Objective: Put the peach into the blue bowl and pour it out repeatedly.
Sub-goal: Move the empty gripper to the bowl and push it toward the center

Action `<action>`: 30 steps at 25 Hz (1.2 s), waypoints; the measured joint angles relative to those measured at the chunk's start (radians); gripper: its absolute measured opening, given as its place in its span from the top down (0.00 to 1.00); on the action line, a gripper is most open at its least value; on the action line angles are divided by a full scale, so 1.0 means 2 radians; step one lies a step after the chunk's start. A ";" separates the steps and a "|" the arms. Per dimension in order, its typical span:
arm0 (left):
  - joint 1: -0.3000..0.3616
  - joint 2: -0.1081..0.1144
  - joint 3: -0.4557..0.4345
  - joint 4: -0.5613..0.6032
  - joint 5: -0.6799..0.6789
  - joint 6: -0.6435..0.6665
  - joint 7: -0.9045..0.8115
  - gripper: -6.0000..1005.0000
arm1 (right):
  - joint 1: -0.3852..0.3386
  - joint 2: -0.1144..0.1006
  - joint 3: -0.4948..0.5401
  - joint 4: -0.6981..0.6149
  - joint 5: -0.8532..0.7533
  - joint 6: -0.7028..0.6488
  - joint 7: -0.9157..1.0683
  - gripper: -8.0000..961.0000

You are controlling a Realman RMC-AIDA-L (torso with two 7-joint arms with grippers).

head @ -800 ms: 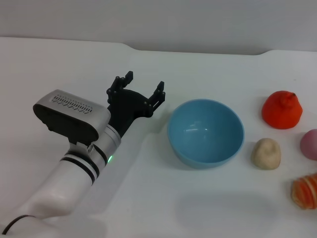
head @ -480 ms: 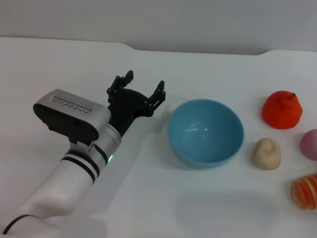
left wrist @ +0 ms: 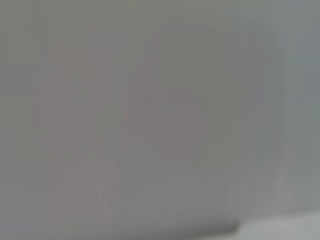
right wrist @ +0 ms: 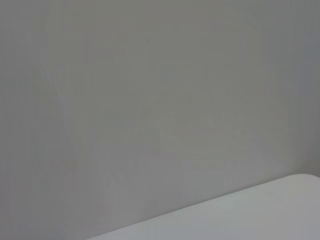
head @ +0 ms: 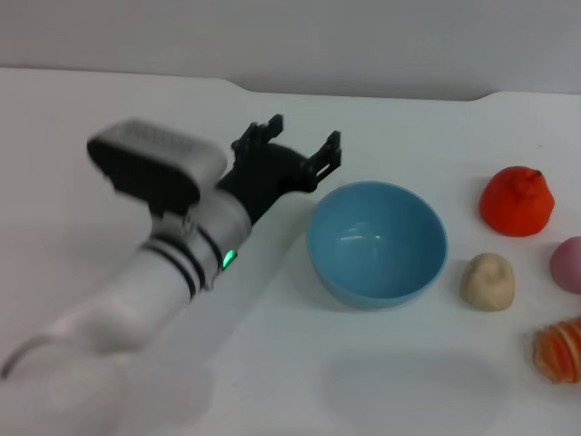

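The blue bowl stands upright and empty in the middle of the white table. The peach, a small pink-mauve ball, lies at the right edge of the head view, partly cut off. My left gripper is open and empty, raised just behind and to the left of the bowl's rim. My right gripper is out of view. Both wrist views show only a blank grey wall and a strip of table.
An orange-red pointed fruit sits at the back right. A beige lump lies right of the bowl. A striped orange piece lies at the front right edge. The table's back edge meets the grey wall.
My left arm has moved up and to the right, bringing the open gripper closer to the bowl's back left rim. The bowl and fruits have not moved.
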 joint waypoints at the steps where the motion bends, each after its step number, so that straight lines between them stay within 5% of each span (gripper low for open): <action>1: 0.003 0.006 -0.022 0.020 0.009 0.039 0.000 0.20 | 0.001 0.000 0.000 0.000 0.000 0.000 0.000 0.28; 3: 0.009 0.013 -0.088 0.064 0.040 0.165 0.000 0.20 | 0.002 0.000 -0.001 0.000 0.000 0.000 0.000 0.28; 5: 0.009 0.008 -0.150 0.086 0.060 0.273 0.004 0.20 | 0.004 0.000 -0.003 0.000 0.000 0.000 0.000 0.28; 11: -0.001 -0.030 -0.342 0.110 0.066 0.551 0.095 0.20 | 0.007 0.000 -0.004 0.000 0.000 0.001 0.000 0.28; 20: -0.040 -0.031 -0.386 0.075 0.058 0.642 0.114 0.20 | 0.006 -0.001 -0.004 0.000 0.000 0.002 0.000 0.28; 30: -0.069 -0.035 -0.323 0.008 0.031 0.605 0.113 0.24 | 0.005 -0.001 -0.004 -0.001 0.000 0.010 0.000 0.28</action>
